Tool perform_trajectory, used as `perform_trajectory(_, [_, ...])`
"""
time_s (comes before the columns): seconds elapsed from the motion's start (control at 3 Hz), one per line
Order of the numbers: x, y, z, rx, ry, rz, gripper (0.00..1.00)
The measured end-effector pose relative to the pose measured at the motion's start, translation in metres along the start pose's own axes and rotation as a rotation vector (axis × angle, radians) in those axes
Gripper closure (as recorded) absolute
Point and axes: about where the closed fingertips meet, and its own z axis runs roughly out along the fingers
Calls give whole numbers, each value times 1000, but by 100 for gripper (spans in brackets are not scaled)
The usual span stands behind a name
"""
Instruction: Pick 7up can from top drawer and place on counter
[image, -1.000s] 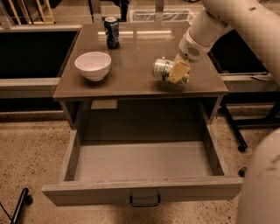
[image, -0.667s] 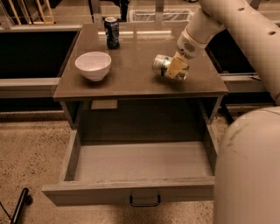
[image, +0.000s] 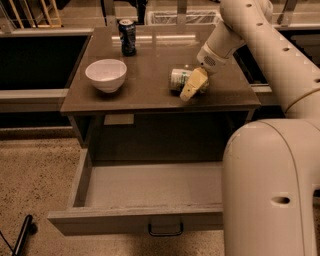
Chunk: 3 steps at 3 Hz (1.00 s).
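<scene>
The 7up can (image: 177, 79) lies on its side on the counter (image: 150, 97), right of the middle, its metal top facing left. My gripper (image: 191, 84) reaches in from the right and is open at the can, one yellow finger (image: 193, 86) across its near side. The can rests at counter level. The top drawer (image: 125, 220) is pulled out wide below the counter, and the part of its inside that shows holds nothing. Its dark handle (image: 165, 230) is on the front panel.
A white bowl (image: 106, 75) stands on the counter's left side. A dark blue can (image: 127, 36) stands upright at the back. My white arm (image: 270, 190) fills the lower right and hides the drawer's right end. Dark low shelves flank the cabinet.
My gripper has opened and moved a little, while the can has stayed about where it was on the counter. My arm's lower segment now covers more of the right side.
</scene>
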Motion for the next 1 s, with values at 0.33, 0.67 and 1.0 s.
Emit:
perform_trajectory(0.33, [17,-8,-10,0,-45,-17,0])
perform_trajectory(0.67, [52,-17,-53,96,-119,-80,0])
perform_trajectory(1.0, [80,-25,-65,148,-145,-76,0])
